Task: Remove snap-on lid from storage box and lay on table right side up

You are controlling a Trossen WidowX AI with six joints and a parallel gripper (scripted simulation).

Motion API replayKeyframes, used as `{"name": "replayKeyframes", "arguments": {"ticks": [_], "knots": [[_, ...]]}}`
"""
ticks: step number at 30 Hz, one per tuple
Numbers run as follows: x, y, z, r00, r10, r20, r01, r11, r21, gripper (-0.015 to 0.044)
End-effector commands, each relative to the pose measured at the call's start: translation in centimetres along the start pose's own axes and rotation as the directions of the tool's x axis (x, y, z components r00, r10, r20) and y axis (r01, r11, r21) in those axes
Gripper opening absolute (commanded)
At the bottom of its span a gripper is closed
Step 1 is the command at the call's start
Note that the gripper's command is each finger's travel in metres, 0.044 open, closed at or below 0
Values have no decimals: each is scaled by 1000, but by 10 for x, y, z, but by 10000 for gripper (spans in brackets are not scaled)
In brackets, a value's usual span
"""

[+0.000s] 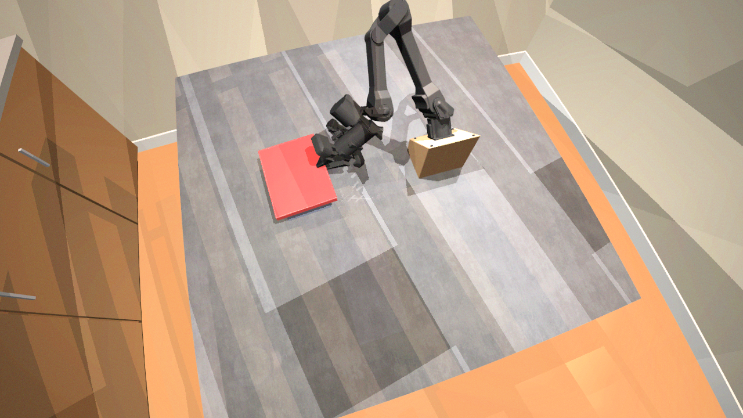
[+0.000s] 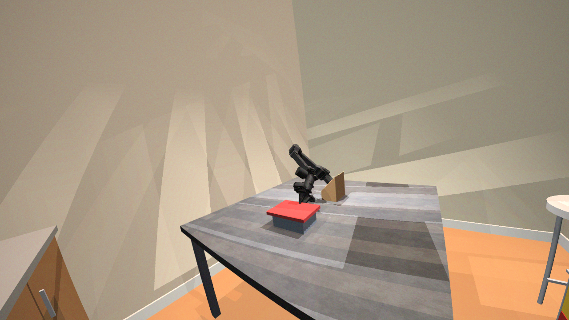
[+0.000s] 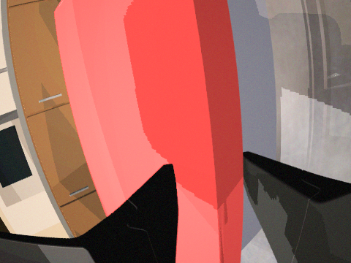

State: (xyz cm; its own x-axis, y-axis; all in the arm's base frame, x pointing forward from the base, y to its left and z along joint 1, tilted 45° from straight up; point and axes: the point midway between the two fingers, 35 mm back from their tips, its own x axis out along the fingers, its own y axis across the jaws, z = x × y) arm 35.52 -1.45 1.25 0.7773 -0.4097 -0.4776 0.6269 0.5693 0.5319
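Note:
The red lid [image 1: 296,182] [image 2: 292,211] [image 3: 164,91] lies flat and level on top of the blue-grey storage box [image 2: 287,224] [image 3: 257,91], right side up. The box stands on the table, mostly hidden under the lid in the top view. My gripper [image 1: 324,166] [image 2: 305,202] [image 3: 207,167] is shut on the lid's edge, on the side facing the arm's base. In the wrist view one finger lies over the lid's top and the other is at the outer side of its rim, beside the box wall. The exact contact under the rim is hidden.
A wooden wedge block [image 1: 446,158] [image 2: 339,189] carries the arm's base on the table [image 1: 384,291] [image 2: 378,286], to the right of the box in the top view. A brown cabinet [image 1: 78,208] [image 3: 44,73] stands beyond the table's left edge. A round stool [image 2: 558,203] stands off the table.

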Motion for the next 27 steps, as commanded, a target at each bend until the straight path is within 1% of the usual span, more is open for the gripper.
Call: {"name": "replayKeyframes", "arguments": {"ticks": [1,27], "knots": [[0,0,0,1000,-1,0,1,1000,0,0],[-5,4,0,1000,-1,0,1,1000,0,0]]}}
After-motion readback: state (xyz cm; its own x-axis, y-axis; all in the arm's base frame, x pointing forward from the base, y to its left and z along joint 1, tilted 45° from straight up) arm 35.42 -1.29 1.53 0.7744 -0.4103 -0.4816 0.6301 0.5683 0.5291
